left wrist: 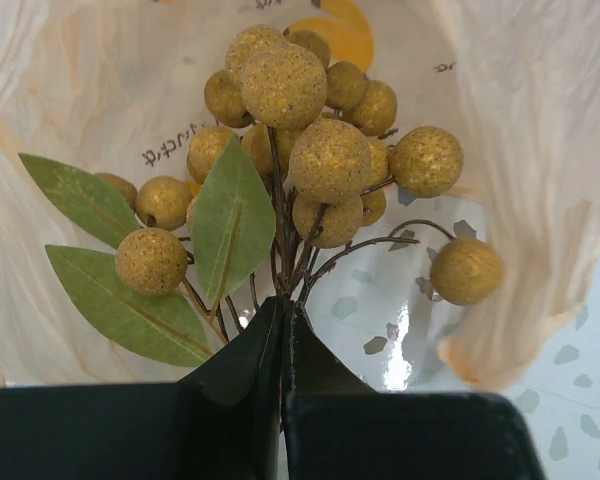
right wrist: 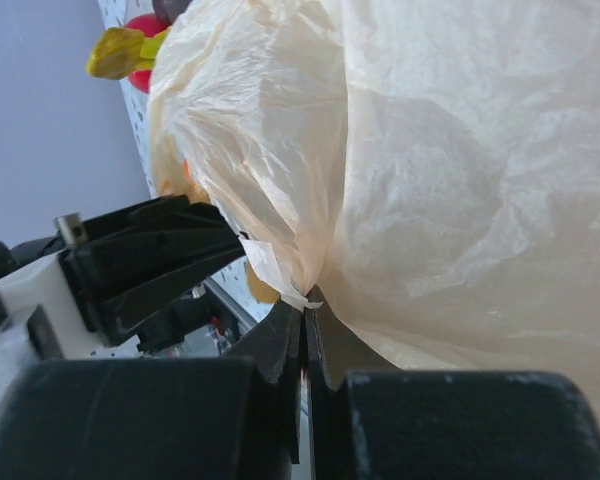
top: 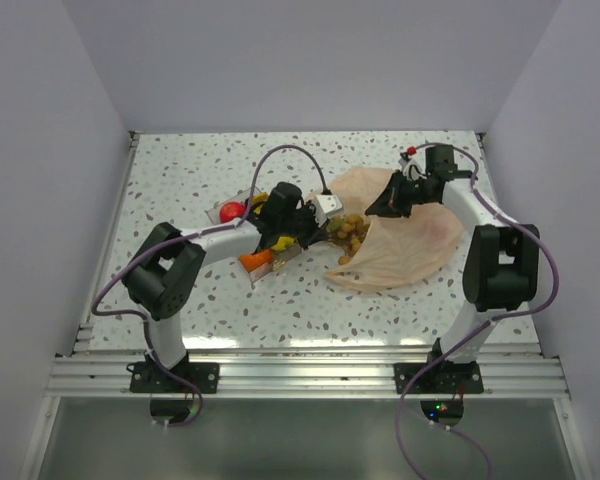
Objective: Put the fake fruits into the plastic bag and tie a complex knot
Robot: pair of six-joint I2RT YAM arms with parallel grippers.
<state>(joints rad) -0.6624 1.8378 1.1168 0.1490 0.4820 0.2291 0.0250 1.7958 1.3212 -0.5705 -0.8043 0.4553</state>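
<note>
My left gripper (left wrist: 285, 312) is shut on the stem of the tan-brown grape cluster (left wrist: 315, 150), which has green leaves and hangs in the mouth of the peach-orange plastic bag (left wrist: 550, 150). From above, the left gripper (top: 323, 228) holds the cluster (top: 350, 232) at the bag's (top: 405, 250) left opening. My right gripper (right wrist: 307, 303) is shut on a pinched edge of the bag (right wrist: 460, 180), and in the top view it (top: 382, 207) holds that edge up. A red apple (top: 230, 211), a yellow banana (top: 279, 243) and an orange piece (top: 255, 260) lie by the left arm.
A clear plastic tray (top: 263, 272) under the left wrist holds the other fruits. The left arm's black gripper body (right wrist: 145, 262) sits close beside the bag in the right wrist view. White walls enclose the speckled table (top: 180, 180) on three sides.
</note>
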